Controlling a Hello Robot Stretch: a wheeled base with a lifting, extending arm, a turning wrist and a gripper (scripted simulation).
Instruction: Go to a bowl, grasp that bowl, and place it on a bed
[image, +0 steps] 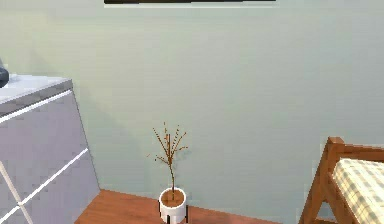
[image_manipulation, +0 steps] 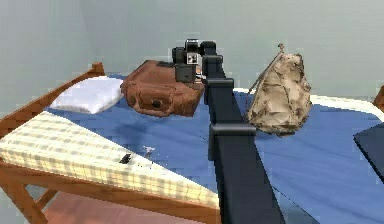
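Pincer (image_manipulation: 184, 62) at the far end of the dark arm (image_manipulation: 235, 150) sits upper middle of the arm side view, before one brown leather suitcase (image_manipulation: 158, 90) on the blue-covered wooden bed (image_manipulation: 310, 165); whether it holds the bowl I cannot tell. Bowl probably rigid, light, slippery, chippable: take its rim. Also one tan backpack (image_manipulation: 282, 92), one white pillow (image_manipulation: 88, 95).

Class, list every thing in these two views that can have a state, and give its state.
Suitcase: shut, lying flat on the bed.
Backpack: upright on the bed.
Pillow: flat at the bed's head.
Dresser: drawers shut.
Potted plant: upright on the floor.
Gripper: out by the suitcase; cannot tell whether it holds anything.
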